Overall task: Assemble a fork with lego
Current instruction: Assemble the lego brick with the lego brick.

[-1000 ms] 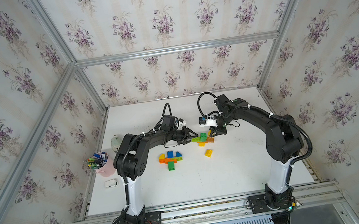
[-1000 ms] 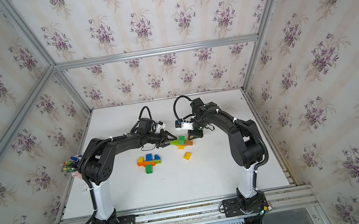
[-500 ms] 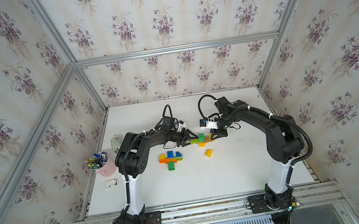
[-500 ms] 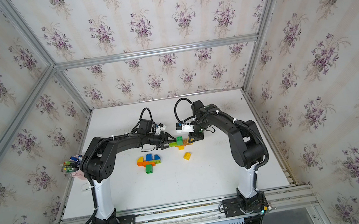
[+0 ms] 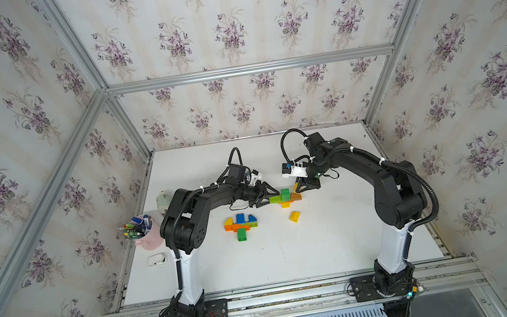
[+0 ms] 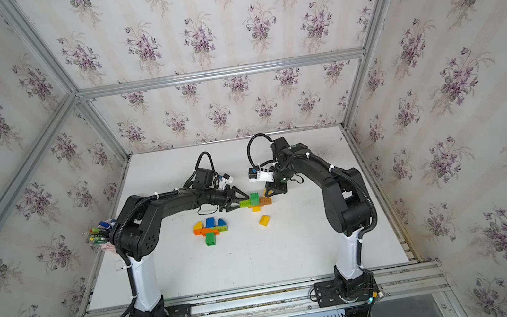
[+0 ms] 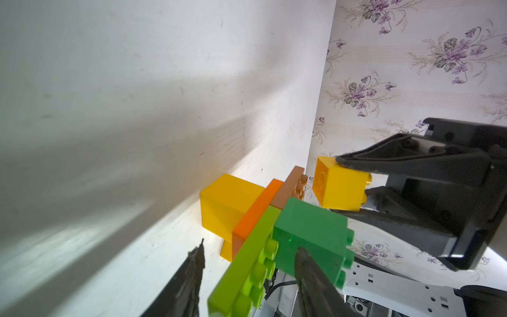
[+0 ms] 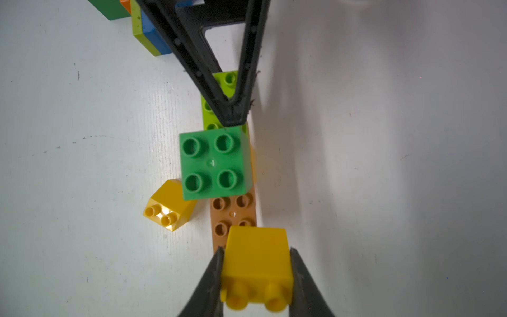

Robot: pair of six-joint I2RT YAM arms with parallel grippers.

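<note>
Right wrist view shows the right gripper (image 8: 256, 277) clamped on a yellow brick (image 8: 256, 263), held roughly upright so its studs face up, hanging just over the near end of the brown plate (image 8: 233, 216). Ahead of that gripper the half-built fork (image 5: 284, 197) lies flat on the table (image 5: 293, 261): brown plate, then a dark green brick (image 8: 214, 163) on top, then a lime plate (image 8: 219, 98), in one line running straight away toward the left gripper (image 7: 248, 277). That line is its long axis, spanning gripper to gripper. The left gripper's jaws stand partly apart, straddling the lime plate's end without pinching it.

By my judgement the work is midway: a crossbar with a yellow block (image 7: 225, 203) under it exists, but prongs are missing. A loose yellow slope brick (image 8: 168, 205) sits beside the dark green brick, unused. A separate brick cluster (image 5: 240, 223) lies apart, closer to the arm bases than the left gripper. The held brick is already roughly studs-up for seating.
</note>
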